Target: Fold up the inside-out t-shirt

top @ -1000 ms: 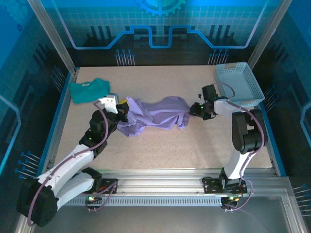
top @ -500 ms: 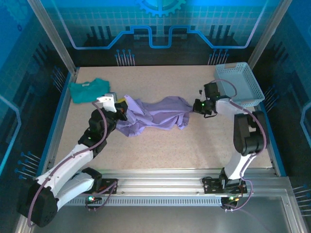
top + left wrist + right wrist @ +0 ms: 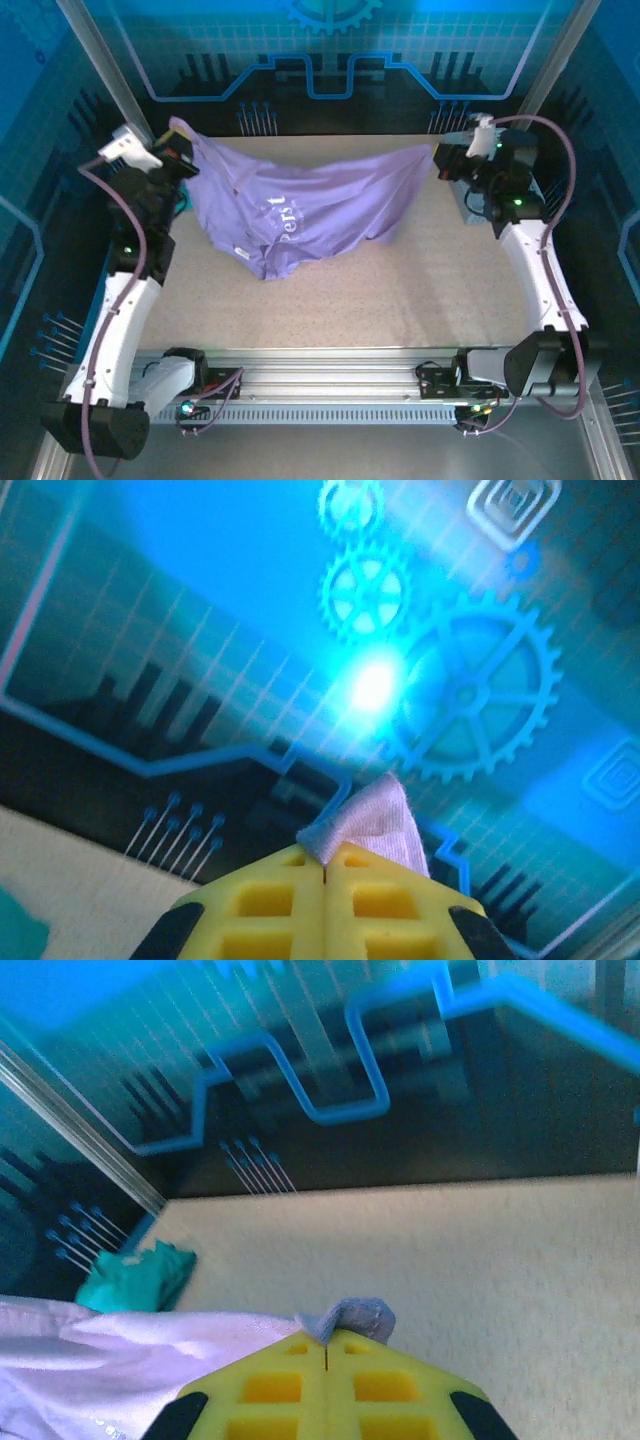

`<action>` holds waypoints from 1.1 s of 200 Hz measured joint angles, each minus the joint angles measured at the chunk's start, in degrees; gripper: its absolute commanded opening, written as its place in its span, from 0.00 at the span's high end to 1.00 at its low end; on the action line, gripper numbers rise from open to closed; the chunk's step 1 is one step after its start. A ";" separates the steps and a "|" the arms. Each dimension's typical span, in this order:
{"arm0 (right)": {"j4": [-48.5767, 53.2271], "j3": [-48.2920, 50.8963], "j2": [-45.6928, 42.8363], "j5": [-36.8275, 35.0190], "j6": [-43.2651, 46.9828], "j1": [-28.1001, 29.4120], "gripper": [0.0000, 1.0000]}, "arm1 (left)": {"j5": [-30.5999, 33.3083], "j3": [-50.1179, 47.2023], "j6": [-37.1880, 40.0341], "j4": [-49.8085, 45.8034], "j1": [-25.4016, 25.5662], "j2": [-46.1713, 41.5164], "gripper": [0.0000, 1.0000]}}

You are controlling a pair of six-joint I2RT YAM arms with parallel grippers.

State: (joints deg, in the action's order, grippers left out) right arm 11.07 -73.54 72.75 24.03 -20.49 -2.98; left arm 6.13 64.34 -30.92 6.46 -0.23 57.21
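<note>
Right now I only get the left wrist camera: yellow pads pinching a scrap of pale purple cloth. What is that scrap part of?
Observer: It is a corner of the inside-out t-shirt. In the top view, the left gripper holds it up over the far left of the table.
Operator: Is anything holding the other end?
Observer: Yes. The right gripper is shut on the opposite corner, so the shirt hangs spread between the two arms.
Operator: Is there any writing on it?
Observer: Yes, white lettering faces the top camera, near the sagging middle.
</note>
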 measured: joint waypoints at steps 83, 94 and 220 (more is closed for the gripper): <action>4.42 -9.46 -4.15 4.44 4.70 0.81 1.00 | -10.10 17.81 -3.13 -10.16 -8.66 6.75 1.00; 5.18 -8.09 -4.22 3.61 5.16 2.97 1.00 | -11.13 17.92 -3.39 -10.62 -8.68 7.74 1.00; 12.79 40.15 -5.97 -16.57 -10.10 27.41 0.75 | -12.50 -8.31 -6.82 -11.47 -9.79 0.57 1.00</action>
State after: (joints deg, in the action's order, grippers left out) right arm 23.86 -33.39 66.78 7.46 -30.59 24.43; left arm -6.37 56.03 -37.74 -5.02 -10.02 57.78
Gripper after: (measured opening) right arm 0.151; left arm 0.052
